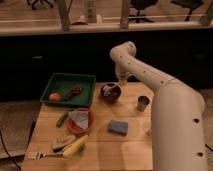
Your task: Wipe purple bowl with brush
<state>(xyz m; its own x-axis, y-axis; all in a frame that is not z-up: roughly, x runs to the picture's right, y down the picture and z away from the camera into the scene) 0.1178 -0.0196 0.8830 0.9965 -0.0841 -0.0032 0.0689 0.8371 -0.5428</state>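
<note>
The purple bowl stands on the wooden table near its back edge, just right of the green tray. My gripper hangs down from the bent arm over the bowl's right rim. It is shut on the brush, a small pale tool whose tip reaches down into the bowl. The arm's big white forearm covers the table's right side.
A green tray at the back left holds an orange fruit and a dark item. An orange plate, a blue sponge, a metal cup, a grey-brown block and a fork lie on the table.
</note>
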